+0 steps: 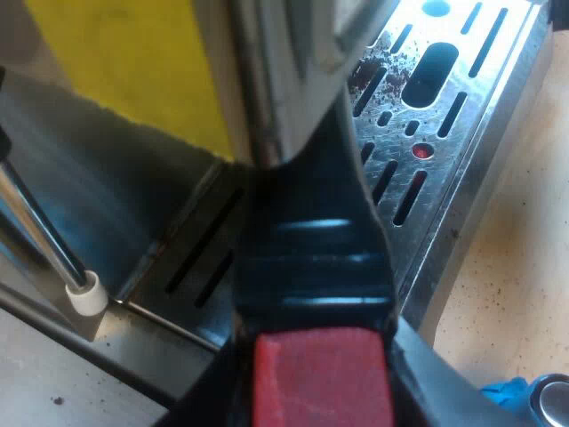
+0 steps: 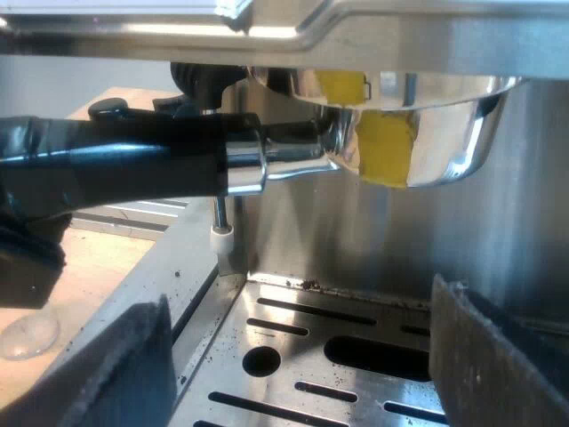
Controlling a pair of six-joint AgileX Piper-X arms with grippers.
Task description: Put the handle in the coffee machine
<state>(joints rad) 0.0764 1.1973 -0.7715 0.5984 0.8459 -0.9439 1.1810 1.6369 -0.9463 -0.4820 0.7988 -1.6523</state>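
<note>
The metal holder's dark handle [image 1: 311, 258] runs away from the camera towards the espresso machine, its red end [image 1: 322, 378] nearest. My left gripper [image 1: 320, 391] is shut on the handle close to that red end, with a black finger [image 1: 427, 374] on each side. In the right wrist view the holder's metal basket [image 2: 418, 124] sits up under the machine's brew head [image 2: 373, 36], and the handle [image 2: 151, 160] sticks out level to the left gripper [image 2: 27, 196]. My right gripper [image 2: 302, 356] hangs open and holds nothing, low over the drip tray [image 2: 373, 320].
The slotted metal drip tray [image 1: 444, 124] carries coffee crumbs. A steam wand with a white tip [image 1: 84, 294] [image 2: 221, 233] hangs beside the tray. A blue tamper [image 1: 533, 396] stands on the wooden table by the tray's edge. A clear round thing [image 2: 27, 334] lies on the table.
</note>
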